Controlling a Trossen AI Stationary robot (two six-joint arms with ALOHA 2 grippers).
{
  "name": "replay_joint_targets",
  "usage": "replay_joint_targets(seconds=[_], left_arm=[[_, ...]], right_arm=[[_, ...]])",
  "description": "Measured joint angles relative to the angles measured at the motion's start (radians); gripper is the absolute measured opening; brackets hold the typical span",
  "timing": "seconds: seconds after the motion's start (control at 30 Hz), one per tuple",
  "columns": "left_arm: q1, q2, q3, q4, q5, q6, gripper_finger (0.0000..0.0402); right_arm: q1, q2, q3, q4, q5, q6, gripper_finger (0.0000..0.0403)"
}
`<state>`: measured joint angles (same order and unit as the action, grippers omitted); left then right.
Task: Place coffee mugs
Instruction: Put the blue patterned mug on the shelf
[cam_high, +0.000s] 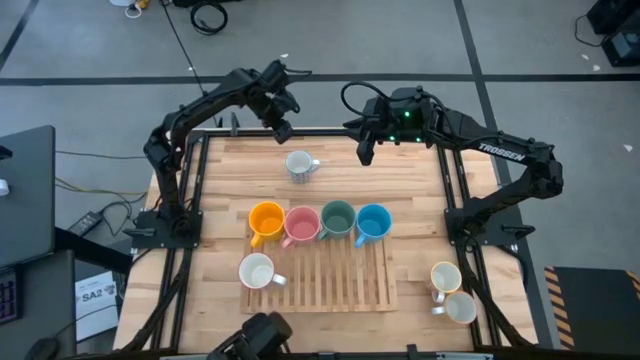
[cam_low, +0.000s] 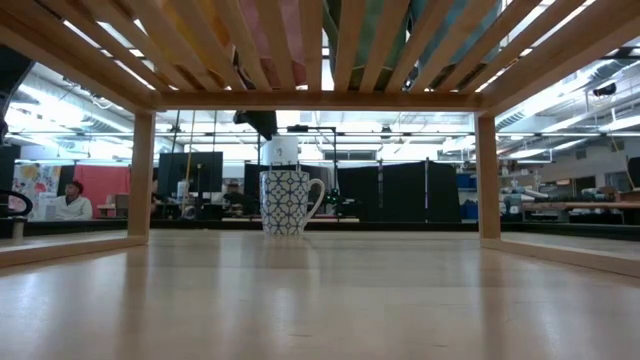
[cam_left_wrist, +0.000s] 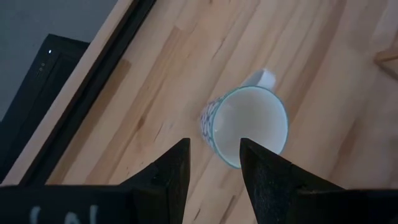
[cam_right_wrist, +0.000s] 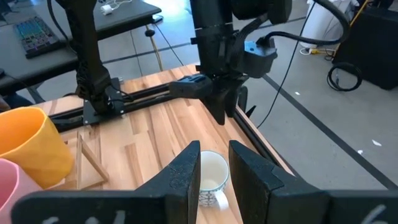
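Note:
A white mug with a blue pattern (cam_high: 299, 165) (cam_low: 288, 202) stands upright on its base on the far middle of the table, its handle toward the right. My left gripper (cam_high: 281, 130) (cam_left_wrist: 214, 165) hovers open above it, pointing steeply down, one finger over the rim (cam_left_wrist: 224, 155), clear of it. My right gripper (cam_high: 365, 152) (cam_right_wrist: 214, 165) waits open and empty in the air to the mug's far right. Orange (cam_high: 265, 220), pink (cam_high: 301, 224), dark green (cam_high: 337, 219) and blue (cam_high: 372, 222) mugs stand in a row on a slatted wooden rack (cam_high: 340, 285).
A white mug (cam_high: 257, 270) stands on the rack's near left corner. Two cream mugs (cam_high: 446, 277) (cam_high: 460, 306) stand on the table near its right edge. The black frame rail (cam_left_wrist: 93, 93) runs along the far edge behind the patterned mug. Bare wood lies around that mug.

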<state>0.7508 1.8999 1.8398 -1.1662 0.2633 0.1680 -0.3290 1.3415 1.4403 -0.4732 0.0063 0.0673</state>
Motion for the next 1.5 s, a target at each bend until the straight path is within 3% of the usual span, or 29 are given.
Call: replay_joint_targets(seconds=[0.17, 0.43, 1.5], left_arm=[[-0.016, 0.0, -0.023, -0.01, -0.005, -0.001, 0.0146], [-0.043, -0.001, -0.05, 0.001, -0.101, -0.022, 0.0146], [-0.121, -0.001, -0.05, 0.011, -0.112, -0.052, 0.0146]], right_arm=[[0.0, 0.0, 0.0, 0.0, 0.0, 0.0, 0.009], [0.0, 0.0, 0.0, 0.0, 0.0, 0.01, 0.009], [0.0, 0.0, 0.0, -0.001, -0.001, 0.008, 0.009]])
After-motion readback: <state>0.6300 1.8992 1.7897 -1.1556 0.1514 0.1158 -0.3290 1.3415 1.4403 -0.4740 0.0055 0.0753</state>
